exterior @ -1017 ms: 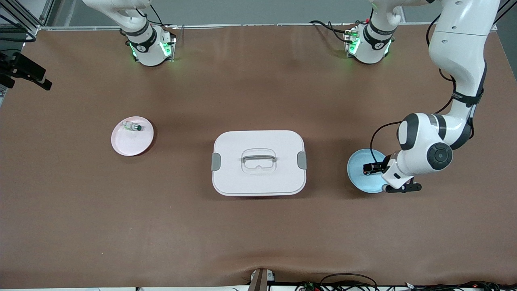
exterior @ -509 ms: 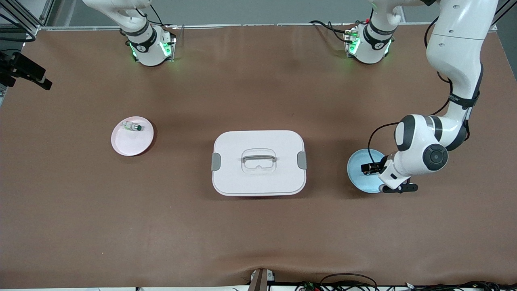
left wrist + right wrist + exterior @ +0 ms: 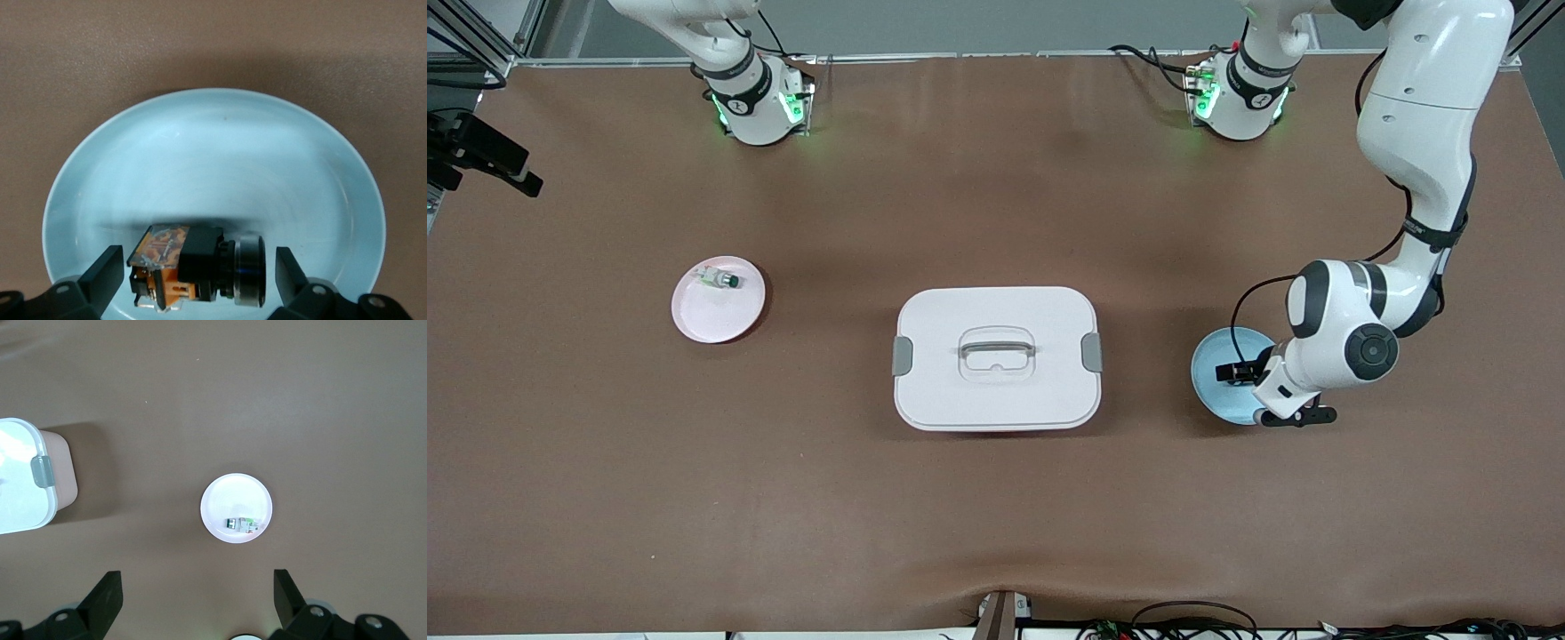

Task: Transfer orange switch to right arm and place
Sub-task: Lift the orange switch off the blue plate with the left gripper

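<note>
Left gripper (image 3: 200, 280), jaws spread, straddles the orange switch (image 3: 193, 267) at the blue dish's (image 3: 213, 167) six o'clock; right gripper (image 3: 197, 603) waits, spread.

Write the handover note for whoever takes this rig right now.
Left pincer: open, low over the blue plate at the left arm's end of the table, fingers on either side of the orange switch, not closed on it.
Right pincer: open, empty, high above the pink plate, waiting.
Orange switch lies on its side in the blue plate. The pink plate holds a whitish part with a green tip. The white lidded box sits between the plates.
Done: left arm's approach.
Left: grasp, lift, transfer to the right arm, place.
</note>
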Robot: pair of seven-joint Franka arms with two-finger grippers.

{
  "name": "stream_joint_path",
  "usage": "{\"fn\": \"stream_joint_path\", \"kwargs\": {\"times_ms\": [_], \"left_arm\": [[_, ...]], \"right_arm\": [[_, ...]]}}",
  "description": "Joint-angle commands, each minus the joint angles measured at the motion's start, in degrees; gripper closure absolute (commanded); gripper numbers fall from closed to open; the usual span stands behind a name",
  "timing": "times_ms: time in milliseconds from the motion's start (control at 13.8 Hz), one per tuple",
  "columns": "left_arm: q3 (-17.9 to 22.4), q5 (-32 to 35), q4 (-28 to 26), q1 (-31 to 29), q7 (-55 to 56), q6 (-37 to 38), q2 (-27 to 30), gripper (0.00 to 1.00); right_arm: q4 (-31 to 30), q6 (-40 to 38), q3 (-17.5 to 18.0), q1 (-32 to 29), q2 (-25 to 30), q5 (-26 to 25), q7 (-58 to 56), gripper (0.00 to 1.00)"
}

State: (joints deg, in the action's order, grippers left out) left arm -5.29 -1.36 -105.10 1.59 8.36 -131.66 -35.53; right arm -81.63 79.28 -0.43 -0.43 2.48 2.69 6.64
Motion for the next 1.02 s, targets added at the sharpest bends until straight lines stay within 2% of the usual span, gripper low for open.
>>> {"fn": "stream_joint_path", "kwargs": {"times_ms": [0, 73, 145, 218, 436, 509, 799, 945], "left_arm": [[-0.1, 0.0, 0.2, 0.2, 1.0, -0.5, -0.2, 0.00], [-0.1, 0.0, 0.2, 0.2, 2.3, -0.5, -0.2, 0.08], [-0.1, 0.0, 0.3, 0.3, 3.7, -0.5, -0.2, 0.26], [-0.2, 0.0, 0.3, 0.3, 3.9, -0.5, -0.2, 0.37], [-0.9, 0.0, 0.4, 0.2, 4.1, -0.5, -0.1, 0.64], [-0.9, 0.0, 0.4, 0.2, 4.1, -0.4, 0.0, 0.69], [-1.0, 0.0, 0.4, -0.3, 3.8, 0.4, 1.3, 0.70], [-1.5, -1.2, 0.5, -0.7, 3.6, 4.1, 3.9, 0.70]], "right_arm": [[-0.1, 0.2, 0.2, 0.0, 0.8, 0.5, 1.1, 0.00], [-0.1, 0.2, 0.2, 0.0, 0.8, 0.6, 1.1, 0.00], [-0.1, 0.2, 0.2, 0.1, 0.8, 0.6, 1.1, 0.00], [-0.1, 0.4, 0.2, 0.1, 0.8, 0.6, 1.1, 0.00], [-0.1, 0.7, 0.2, -0.1, 0.6, 0.1, 0.4, 0.00], [-0.1, 1.2, 0.2, 0.1, 0.5, -0.1, 0.4, 0.00], [-0.1, 1.8, 0.0, -0.1, 0.6, -0.1, 0.3, 0.00], [0.1, 1.8, 0.1, 0.1, 0.6, -0.3, 0.5, 0.00]]}}
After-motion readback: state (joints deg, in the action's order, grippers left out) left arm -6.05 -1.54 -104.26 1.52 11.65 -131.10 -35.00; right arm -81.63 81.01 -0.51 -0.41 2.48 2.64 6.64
